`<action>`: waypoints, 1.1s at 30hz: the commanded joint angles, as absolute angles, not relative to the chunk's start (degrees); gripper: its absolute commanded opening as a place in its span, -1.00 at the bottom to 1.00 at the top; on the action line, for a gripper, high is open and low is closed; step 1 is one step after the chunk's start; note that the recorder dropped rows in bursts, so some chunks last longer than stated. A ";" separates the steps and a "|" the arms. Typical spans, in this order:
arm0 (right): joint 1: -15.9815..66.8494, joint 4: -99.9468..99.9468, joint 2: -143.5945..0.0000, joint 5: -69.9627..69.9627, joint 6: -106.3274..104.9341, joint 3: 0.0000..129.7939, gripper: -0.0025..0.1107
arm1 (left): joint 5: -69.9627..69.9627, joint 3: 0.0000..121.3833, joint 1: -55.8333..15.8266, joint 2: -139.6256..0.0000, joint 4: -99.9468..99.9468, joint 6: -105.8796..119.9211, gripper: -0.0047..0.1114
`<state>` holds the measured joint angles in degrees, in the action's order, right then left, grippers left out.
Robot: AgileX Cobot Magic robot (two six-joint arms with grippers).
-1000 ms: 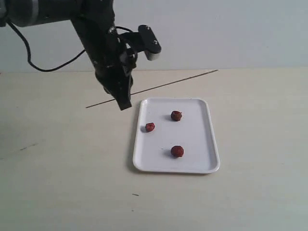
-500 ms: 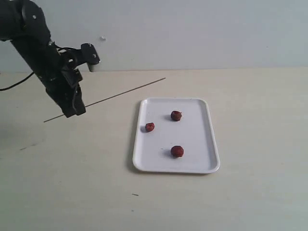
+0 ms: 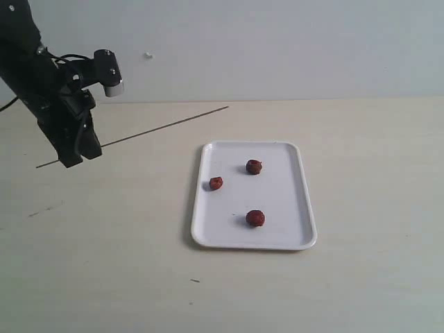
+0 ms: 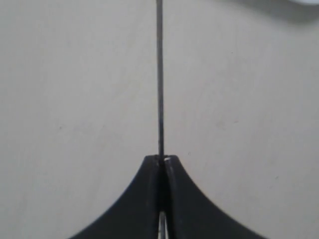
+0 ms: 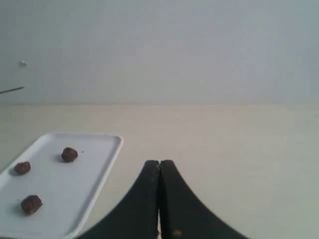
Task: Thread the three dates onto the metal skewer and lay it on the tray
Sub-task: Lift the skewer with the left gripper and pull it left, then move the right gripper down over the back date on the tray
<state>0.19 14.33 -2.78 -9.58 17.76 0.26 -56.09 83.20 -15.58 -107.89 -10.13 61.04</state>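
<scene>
The left gripper point(image 3: 75, 154), clamped on the metal skewer point(image 3: 152, 131), has drawn it off to ten o'clock of the tray point(image 3: 277, 187), clear of the three dates point(image 3: 254, 166) lying there, so threading is judged not begun; the right gripper point(image 5: 159, 164) is closed and empty.

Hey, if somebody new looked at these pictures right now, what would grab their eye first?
The black left gripper, at the far left, is clamped on a long thin skewer near one end, its length slanting off to the right. Right of it a white tray lies on the pale table, with three dark red dates spread apart on it, none threaded yet.
</scene>
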 commanded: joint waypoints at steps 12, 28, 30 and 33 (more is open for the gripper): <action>-0.15 6.86 -2.53 8.95 30.00 0.00 -0.96 | -56.87 78.31 -15.46 -101.40 -9.02 59.07 -0.92; -0.15 -20.70 -20.84 15.76 0.99 18.98 -0.96 | -56.21 78.31 -15.46 -100.94 -10.00 57.87 -0.92; -0.15 -23.67 -29.57 13.28 -4.35 25.19 -0.96 | -56.21 78.31 -15.46 -100.94 -10.29 57.87 -0.92; -0.15 -23.27 -44.53 5.33 -9.85 35.07 -0.96 | -56.21 78.31 -15.46 -100.94 -10.97 57.87 -0.92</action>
<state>0.19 -21.88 -32.19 12.92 -3.38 27.41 -56.52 78.59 -15.58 -101.57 -9.77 58.48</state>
